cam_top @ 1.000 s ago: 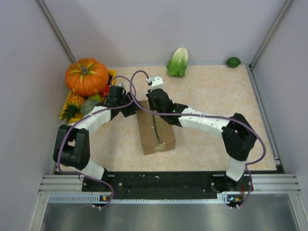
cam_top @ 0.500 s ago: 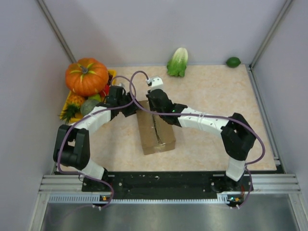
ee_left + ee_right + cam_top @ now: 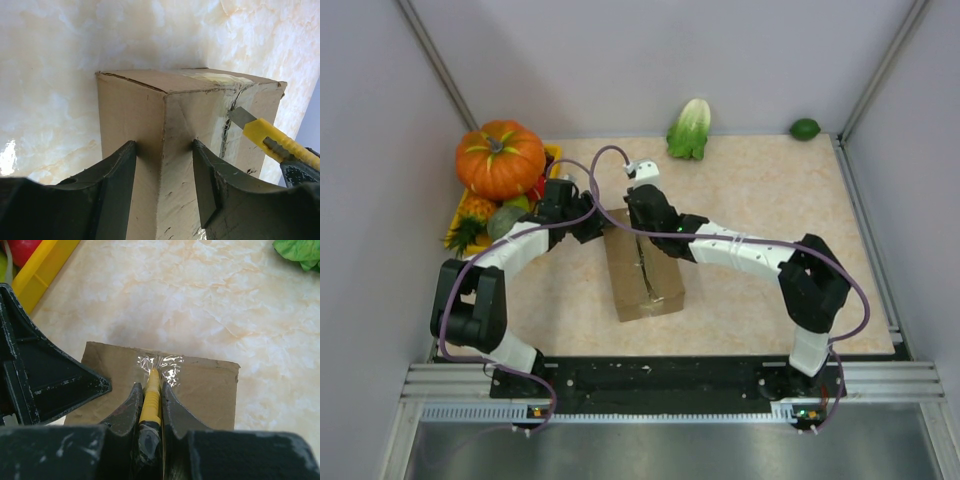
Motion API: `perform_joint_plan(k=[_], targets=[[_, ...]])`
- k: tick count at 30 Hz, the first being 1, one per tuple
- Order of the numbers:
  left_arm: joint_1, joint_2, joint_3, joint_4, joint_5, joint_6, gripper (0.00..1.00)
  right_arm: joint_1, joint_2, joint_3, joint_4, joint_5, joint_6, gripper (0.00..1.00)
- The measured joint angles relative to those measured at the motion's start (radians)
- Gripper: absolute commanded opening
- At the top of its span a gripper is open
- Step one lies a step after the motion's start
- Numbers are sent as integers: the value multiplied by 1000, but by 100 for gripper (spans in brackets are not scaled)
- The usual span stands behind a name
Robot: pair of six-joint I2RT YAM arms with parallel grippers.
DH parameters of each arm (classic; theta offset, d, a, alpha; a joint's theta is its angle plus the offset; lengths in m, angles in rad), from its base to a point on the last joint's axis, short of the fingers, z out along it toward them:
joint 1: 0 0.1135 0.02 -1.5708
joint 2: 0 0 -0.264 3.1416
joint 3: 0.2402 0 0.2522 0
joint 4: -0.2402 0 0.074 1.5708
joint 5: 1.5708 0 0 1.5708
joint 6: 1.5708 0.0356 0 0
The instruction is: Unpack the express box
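**Knife at the tape seam, box held at its far end**

From above, the box lies lengthwise on the table, and both arms meet over its far end. The left gripper reaches that end from the left, and the right gripper stands over it. A pumpkin and other produce are crowded left of the box. A leafy green and a lime lie well beyond it. Bare table surrounds the box to its right and on its near side.

The left wrist view shows what the overhead hides. The left fingers stand half-wide on either side of one upright corner of the box. Whether they press the cardboard cannot be told. A yellow knife has its blade at the split seam on the box top.

In the right wrist view the right fingers are clamped narrow on the knife's handle. Its tip is at the crinkled clear tape by the box's far edge. A yellow tray lies beyond the box on the left, with open table in between.
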Motion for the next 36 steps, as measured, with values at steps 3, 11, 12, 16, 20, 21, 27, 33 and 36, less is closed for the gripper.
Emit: perform_joint_plan(k=[3, 11, 12, 16, 20, 21, 27, 33, 36], targets=[[4, 3, -5, 10, 10, -23, 50, 0, 0, 19, -40, 0, 14, 0], [16, 41, -13, 69, 76, -111, 44, 0, 5, 44, -117, 27, 44, 0], [16, 42, -15, 74, 79, -121, 43, 0, 5, 47, -125, 28, 48, 0], [17, 48, -21, 92, 94, -158, 39, 0, 5, 49, -162, 33, 64, 0], [17, 55, -24, 105, 105, -184, 36, 0, 5, 50, -176, 45, 80, 0], [17, 56, -25, 108, 108, -189, 35, 1, 5, 51, -179, 49, 82, 0], [17, 59, -32, 121, 115, -214, 33, 7, 5, 51, -203, 71, 105, 0], [16, 63, -32, 123, 121, -226, 31, 10, -5, 51, -231, 76, 128, 0], [11, 65, -32, 125, 128, -232, 31, 10, -24, 47, -252, 75, 142, 0]])
